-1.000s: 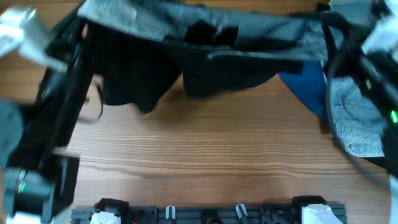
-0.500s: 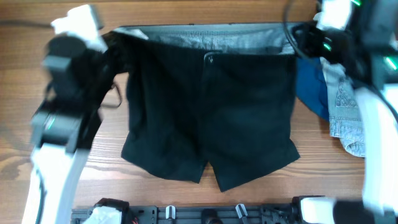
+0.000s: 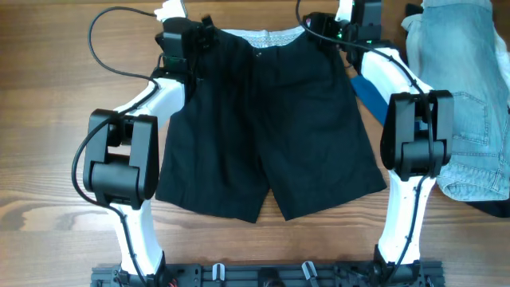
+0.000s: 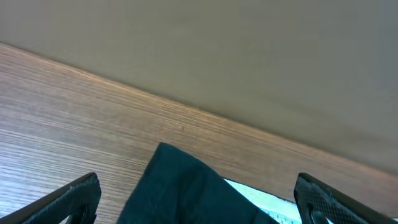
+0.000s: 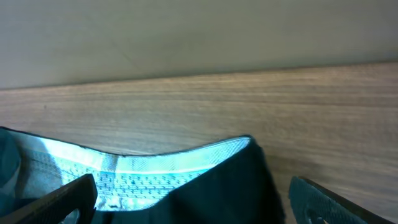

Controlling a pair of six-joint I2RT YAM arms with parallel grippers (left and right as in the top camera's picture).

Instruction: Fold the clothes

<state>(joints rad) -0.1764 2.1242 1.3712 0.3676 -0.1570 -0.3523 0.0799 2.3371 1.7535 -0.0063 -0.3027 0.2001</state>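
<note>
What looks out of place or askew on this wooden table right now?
Nothing looks damaged. The black fabric shorts lie spread flat. The one odd thing is the bright blue cloth, which pokes out at the shorts' side edge, between them and the crumpled light-blue denim jeans.

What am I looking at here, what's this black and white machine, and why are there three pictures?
These are two robot arms, the left arm and the right arm, at a wooden table. The wide picture comes from a camera above. The other two come from small cameras on each wrist, looking out between the fingers. Black shorts lie spread flat, with the pale waistband at the far edge. Light-blue jeans and a bright blue cloth lie on the right arm's side. The left pincer and the right pincer sit at the waistband corners, both open, so nothing is held.
</note>
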